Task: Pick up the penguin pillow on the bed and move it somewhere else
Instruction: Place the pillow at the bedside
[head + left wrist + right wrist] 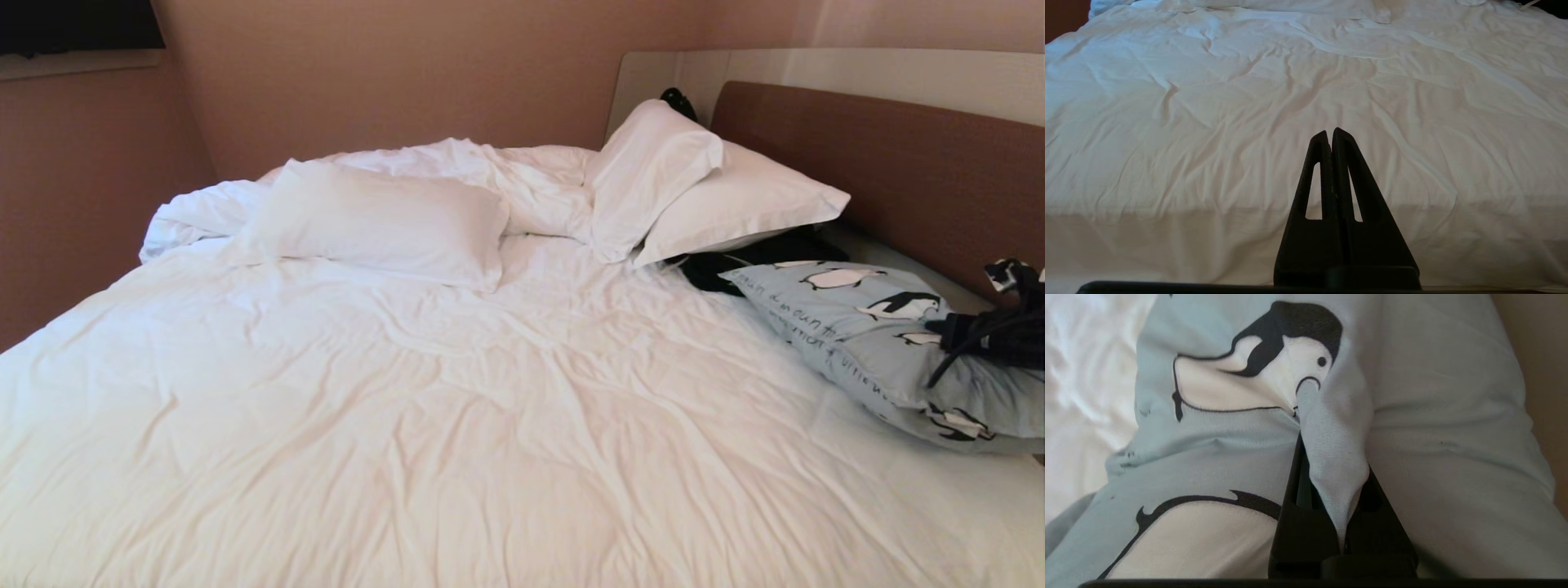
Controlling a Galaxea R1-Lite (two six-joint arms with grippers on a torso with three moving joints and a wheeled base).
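1. Rectangular light blue fabric penguin pillow [865,343]: dark script lettering in rows along its printed face, beside the black-and-white penguin figures. Letters are partly creased and turned away; no whole word can be read with certainty.
2. No other text, label, brand or number legible.

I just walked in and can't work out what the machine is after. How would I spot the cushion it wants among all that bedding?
Start at the brown headboard of the bed. Just in front of it lies the penguin pillow, with the right pincer pinching a fold of its cover. Unlike the plain white pillows, it is light blue with black-and-white penguins and dark lettering.
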